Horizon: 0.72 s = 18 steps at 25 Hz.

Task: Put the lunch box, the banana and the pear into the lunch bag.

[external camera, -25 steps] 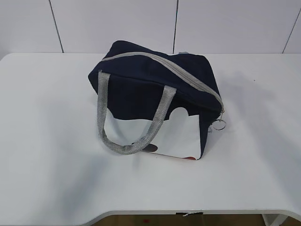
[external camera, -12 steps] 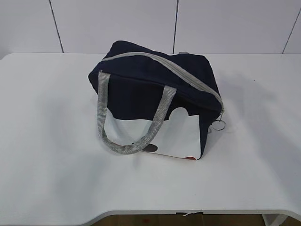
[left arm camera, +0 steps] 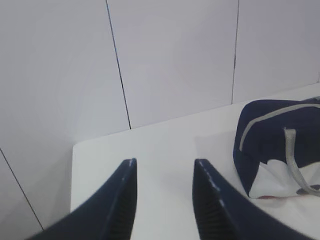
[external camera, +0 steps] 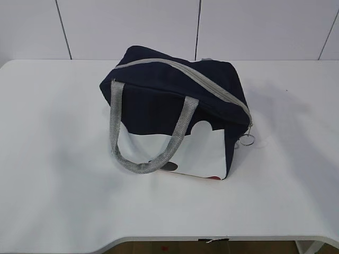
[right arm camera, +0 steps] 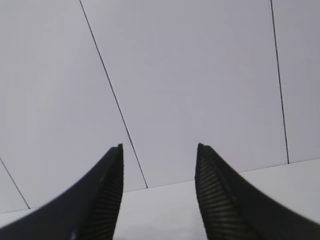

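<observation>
Lunch bag (external camera: 177,106) sits alone toward the back edge of the white table (external camera: 53,185), roughly midway between the left and right edges, and it's standing upright with its navy top and white lower panel facing the exterior camera. Grey zipper (external camera: 196,79) runs closed across the top from the back left down to the right end, where the ring pull (external camera: 248,140) hangs just off the bag's right side. One grey webbing handle (external camera: 143,143) droops in a loop over the front panel. Neither arm shows in the exterior view. Over on the left wrist camera, the left gripper (left arm camera: 165,172) has its jaws spread apart with nothing between them, hovering off the table's left end, well apart from the bag (left arm camera: 280,150), which appears at the right of that shot. Right wrist camera: right gripper (right arm camera: 159,160) likewise parted wide and empty, pointing at the panelled wall (right arm camera: 200,75) beyond the table's far edge
</observation>
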Motion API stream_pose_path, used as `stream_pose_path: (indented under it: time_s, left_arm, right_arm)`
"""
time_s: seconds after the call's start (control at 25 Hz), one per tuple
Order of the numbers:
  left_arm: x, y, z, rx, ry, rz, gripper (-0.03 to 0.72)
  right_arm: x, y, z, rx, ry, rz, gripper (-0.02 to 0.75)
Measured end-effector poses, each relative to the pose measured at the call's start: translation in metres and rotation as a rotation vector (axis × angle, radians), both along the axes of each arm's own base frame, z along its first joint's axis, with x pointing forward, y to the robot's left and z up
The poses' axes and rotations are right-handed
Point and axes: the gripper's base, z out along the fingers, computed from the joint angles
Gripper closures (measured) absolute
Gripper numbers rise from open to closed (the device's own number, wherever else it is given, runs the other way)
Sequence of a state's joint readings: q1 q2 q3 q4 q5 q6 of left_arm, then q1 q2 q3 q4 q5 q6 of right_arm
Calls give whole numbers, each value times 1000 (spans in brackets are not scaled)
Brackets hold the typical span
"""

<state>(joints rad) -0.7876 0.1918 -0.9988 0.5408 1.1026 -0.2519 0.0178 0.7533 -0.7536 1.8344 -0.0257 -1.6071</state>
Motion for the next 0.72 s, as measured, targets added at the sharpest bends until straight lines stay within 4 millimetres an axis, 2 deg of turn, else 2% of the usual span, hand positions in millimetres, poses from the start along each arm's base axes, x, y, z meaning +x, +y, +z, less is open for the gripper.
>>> stream_pose_path:
  time_s: [0.28, 0.48, 0.72]
  left_arm:
    - [-10, -3, -45, -38, 104, -93, 399]
    - [-7, -15, -77, -19, 206, -158, 399]
    - [-5, -31, -97, 95, 272, -274, 399]
  right_arm:
    - [0, 1, -1, 1, 1, 10, 356]
    - [0, 3, 0, -1, -5, 31, 356]
    - [0, 4, 0, -2, -10, 49, 356]
